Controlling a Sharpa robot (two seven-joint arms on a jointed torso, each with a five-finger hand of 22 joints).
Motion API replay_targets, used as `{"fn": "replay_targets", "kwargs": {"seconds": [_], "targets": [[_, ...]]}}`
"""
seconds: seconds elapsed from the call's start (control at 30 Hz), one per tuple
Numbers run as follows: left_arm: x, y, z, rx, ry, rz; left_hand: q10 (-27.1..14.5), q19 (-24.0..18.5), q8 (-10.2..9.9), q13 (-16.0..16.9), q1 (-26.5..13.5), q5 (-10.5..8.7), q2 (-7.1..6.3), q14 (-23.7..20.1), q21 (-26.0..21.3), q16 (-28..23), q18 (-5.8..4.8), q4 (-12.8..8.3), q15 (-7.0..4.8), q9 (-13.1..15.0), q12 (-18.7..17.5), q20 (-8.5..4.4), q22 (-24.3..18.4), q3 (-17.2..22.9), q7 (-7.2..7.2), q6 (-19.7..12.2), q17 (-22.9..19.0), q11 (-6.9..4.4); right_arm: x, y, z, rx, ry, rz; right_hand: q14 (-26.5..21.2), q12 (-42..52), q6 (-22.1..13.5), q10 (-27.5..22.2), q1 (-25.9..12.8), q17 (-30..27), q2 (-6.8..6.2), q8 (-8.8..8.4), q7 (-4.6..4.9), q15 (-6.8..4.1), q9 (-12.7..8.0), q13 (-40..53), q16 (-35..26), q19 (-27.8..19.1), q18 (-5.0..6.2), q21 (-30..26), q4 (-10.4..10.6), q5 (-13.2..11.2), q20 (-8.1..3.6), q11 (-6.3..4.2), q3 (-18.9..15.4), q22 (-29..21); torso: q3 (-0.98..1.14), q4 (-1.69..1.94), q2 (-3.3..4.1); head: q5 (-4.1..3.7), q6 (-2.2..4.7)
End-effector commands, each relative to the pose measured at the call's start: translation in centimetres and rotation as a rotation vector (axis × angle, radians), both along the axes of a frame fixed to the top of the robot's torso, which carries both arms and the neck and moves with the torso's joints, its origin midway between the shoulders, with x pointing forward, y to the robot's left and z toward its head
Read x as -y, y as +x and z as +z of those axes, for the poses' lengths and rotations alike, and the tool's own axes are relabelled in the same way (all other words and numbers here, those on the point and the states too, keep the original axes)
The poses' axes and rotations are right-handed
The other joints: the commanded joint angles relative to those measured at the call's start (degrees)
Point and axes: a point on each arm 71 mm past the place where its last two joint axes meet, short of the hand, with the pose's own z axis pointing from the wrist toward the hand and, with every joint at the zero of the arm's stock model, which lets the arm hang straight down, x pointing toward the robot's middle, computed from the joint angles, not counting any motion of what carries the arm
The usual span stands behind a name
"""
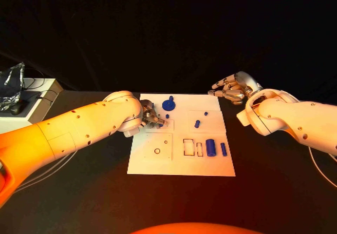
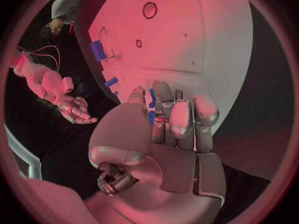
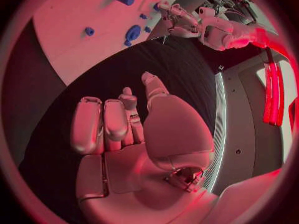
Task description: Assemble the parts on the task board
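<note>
Left hand [image 1: 149, 117] pinches upright blue part [image 2: 151, 98] | right hand [image 1: 232, 90] empty, fingers apart

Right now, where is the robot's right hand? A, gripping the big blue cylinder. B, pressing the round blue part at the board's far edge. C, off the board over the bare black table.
C: the right hand hangs beyond the task board's far right corner, fingers holding nothing.
</note>
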Motion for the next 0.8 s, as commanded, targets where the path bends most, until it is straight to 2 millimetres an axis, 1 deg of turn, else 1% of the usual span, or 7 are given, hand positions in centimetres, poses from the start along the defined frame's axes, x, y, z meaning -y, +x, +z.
{"fn": "replay_targets", "kwargs": {"seconds": [0.03,0.17,0.23,0.27,0.33,0.67,0.8], "targets": [[0.1,-0.1,0.2,0.004,-0.019,0.001,0.1,0.4,0.4,-0.1,-0.3,-2.0,-0.29,0.4,-0.4,0.1,-0.26,0.5,0.14,0.1,0.2,0.03,0.1,0.1,0.2,0.1,0.0,0.47,-0.1,0.0,0.0,0.007,-0.002,0.01,0.0,-0.2,0.2,-0.1,0.0,-0.1,0.38,-0.18,-0.01,-0.17,-0.1,0.0,-0.2,1.9,0.33,-0.3,-0.2,0.2,-0.22,-0.04,0.1,9.5,0.02,0.03,-0.02,-0.03,0.02],[-0.1,-0.1,0.4,0.007,-0.025,0.005,0.0,0.5,0.5,-0.1,-1.1,-4.95,-1.85,0.4,-0.5,0.1,-0.22,2.2,0.15,0.1,0.3,0.06,0.2,1.3,0.19,0.2,-0.1,0.46,0.0,0.0,0.0,0.005,-0.002,0.01,0.1,-0.1,0.3,0.0,0.2,0.0,0.35,-0.15,-0.02,-0.18,-0.1,0.0,-0.2,1.9,0.31,-0.2,-0.3,0.2,-0.23,-0.06,0.1,9.5,0.07,-0.01,-0.02,-0.02,0.04],[-0.2,-0.1,0.4,0.007,-0.025,0.009,0.0,0.5,0.5,0.0,-1.2,-5.16,-3.23,0.4,-0.6,0.1,-0.22,3.3,0.12,0.1,0.3,0.03,0.4,2.8,0.19,0.2,-0.1,0.44,0.0,0.0,0.0,0.005,-0.002,0.009,0.1,-0.1,0.3,0.0,0.3,0.0,0.35,-0.15,-0.02,-0.18,-0.1,0.0,-0.2,1.9,0.31,-0.2,-0.3,0.2,-0.23,-0.06,0.1,9.5,0.07,-0.02,-0.02,-0.03,0.05],[-0.3,0.0,0.4,0.007,-0.025,0.011,-0.1,0.6,0.5,0.0,-1.3,-5.31,-3.52,0.4,-0.6,0.1,-0.22,3.8,0.12,0.2,0.3,0.01,0.5,3.4,0.26,0.1,-0.1,0.49,0.0,0.0,0.0,0.005,-0.002,0.009,0.1,-0.1,0.3,0.0,0.3,0.0,0.35,-0.15,-0.02,-0.18,-0.1,0.0,-0.2,1.9,0.31,-0.2,-0.3,0.2,-0.23,-0.06,0.1,9.5,0.07,-0.02,-0.02,-0.03,0.05],[-0.4,0.0,0.5,0.007,-0.024,0.015,0.0,0.6,0.6,0.0,-1.4,-5.34,-3.48,0.4,-0.6,0.1,-0.21,3.8,0.1,0.2,0.3,0.01,0.5,3.4,0.25,0.1,-0.1,0.48,0.1,0.0,-0.1,0.005,-0.002,0.008,0.1,-0.1,0.3,0.0,0.3,0.0,0.35,-0.15,-0.02,-0.18,-0.1,0.0,-0.2,1.9,0.31,-0.2,-0.3,0.2,-0.23,-0.06,0.1,9.5,0.11,-0.02,-0.03,0.01,0.09],[-1.1,0.1,1.4,0.006,-0.067,0.038,-0.3,0.5,0.6,0.1,-2.2,-6.51,-3.71,0.3,-0.8,0.0,-0.16,4.1,0.08,0.3,0.4,0.0,0.5,3.8,0.33,-0.2,-0.2,0.49,0.2,-0.1,0.0,0.009,-0.001,0.005,0.1,-0.1,0.3,0.0,0.1,0.0,0.34,-0.16,-0.02,-0.18,-0.1,0.0,-0.2,1.9,0.31,-0.2,-0.3,0.2,-0.24,-0.05,0.0,9.5,0.07,0.02,0.03,0.03,0.07],[-1.5,0.3,2.5,0.0,-0.154,0.067,-2.1,-0.8,0.4,-0.1,-2.1,-6.63,-3.91,-0.4,-2.8,-2.4,0.13,4.1,0.22,0.2,-0.1,-0.28,-0.8,4.2,1.27,-2.5,-3.0,1.08,0.3,-0.1,0.0,0.016,0.003,0.002,0.1,-0.1,0.3,0.0,0.1,0.0,0.34,-0.16,-0.02,-0.18,-0.1,0.0,-0.2,1.9,0.31,-0.2,-0.3,0.2,-0.24,-0.05,0.0,9.5,0.12,-0.04,0.0,0.08,0.03]]}}
